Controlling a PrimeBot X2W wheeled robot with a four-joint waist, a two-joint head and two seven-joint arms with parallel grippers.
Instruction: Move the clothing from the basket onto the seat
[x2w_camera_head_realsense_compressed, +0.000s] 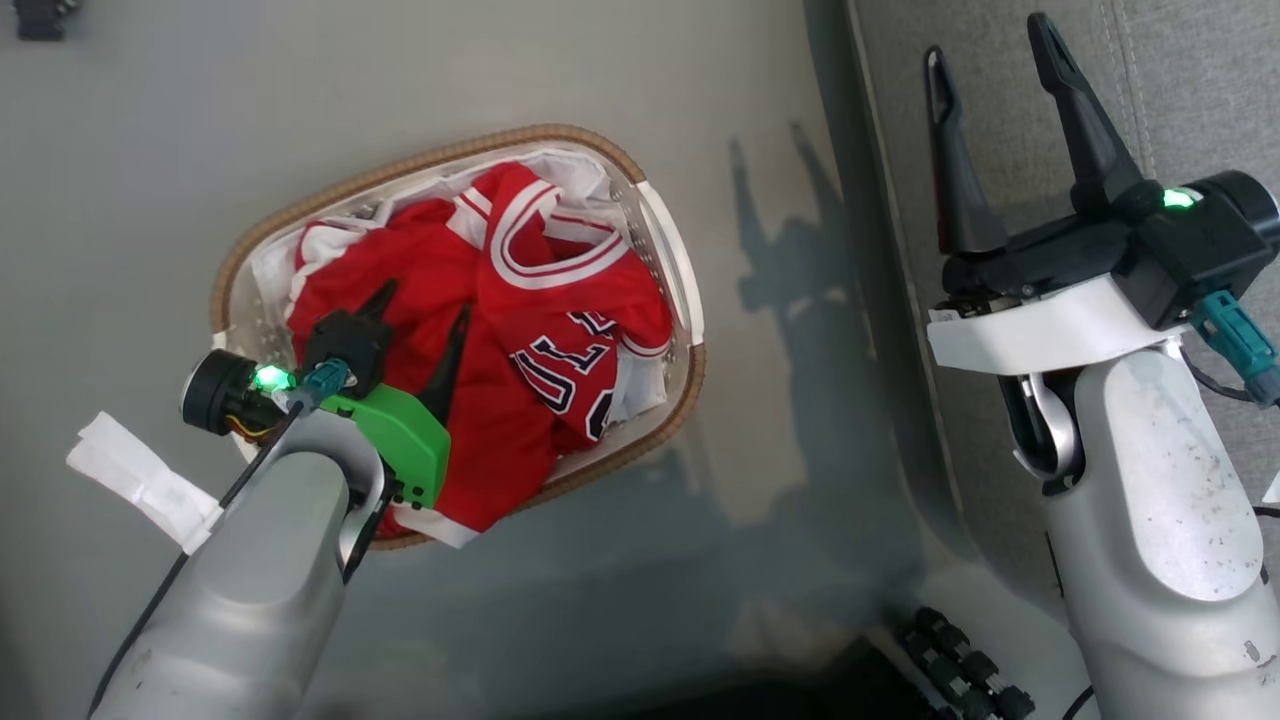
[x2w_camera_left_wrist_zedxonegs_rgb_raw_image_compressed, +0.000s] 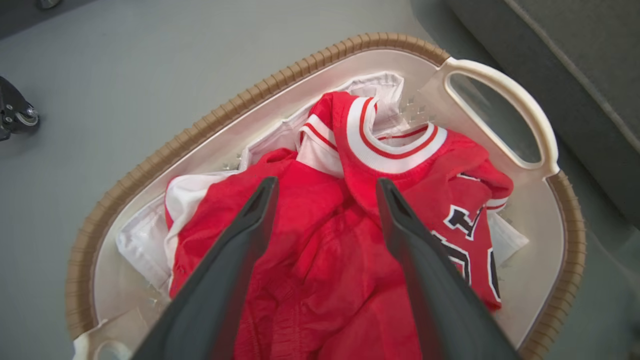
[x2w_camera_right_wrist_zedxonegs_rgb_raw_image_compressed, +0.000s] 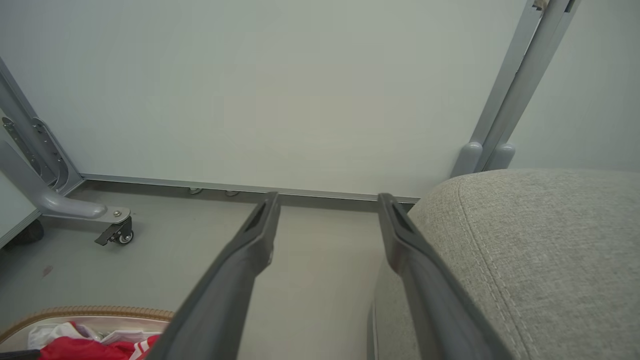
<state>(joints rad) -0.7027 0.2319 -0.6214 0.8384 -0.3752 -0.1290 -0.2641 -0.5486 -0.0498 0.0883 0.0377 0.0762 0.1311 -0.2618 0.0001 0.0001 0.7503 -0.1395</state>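
Grey floor (x2w_camera_head_realsense_compressed: 150, 150) under basket (x2w_camera_left_wrist_zedxonegs_rgb_raw_image_compressed: 570, 220), pale wall (x2w_camera_right_wrist_zedxonegs_rgb_raw_image_compressed: 300, 90) beyond, seat (x2w_camera_right_wrist_zedxonegs_rgb_raw_image_compressed: 550, 240) alongside; left fingers (x2w_camera_left_wrist_zedxonegs_rgb_raw_image_compressed: 230, 260) and right fingers (x2w_camera_right_wrist_zedxonegs_rgb_raw_image_compressed: 242, 270) apart.

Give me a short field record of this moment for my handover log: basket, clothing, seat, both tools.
basket: on the grey floor beside the seat, white liner inside
clothing: red jersey and white-trimmed red garment, both in the basket
seat: no clothing on the part in view
left tool: open, over the clothing, holding nothing
right tool: open, empty, over the seat's edge
stage: nothing moved yet
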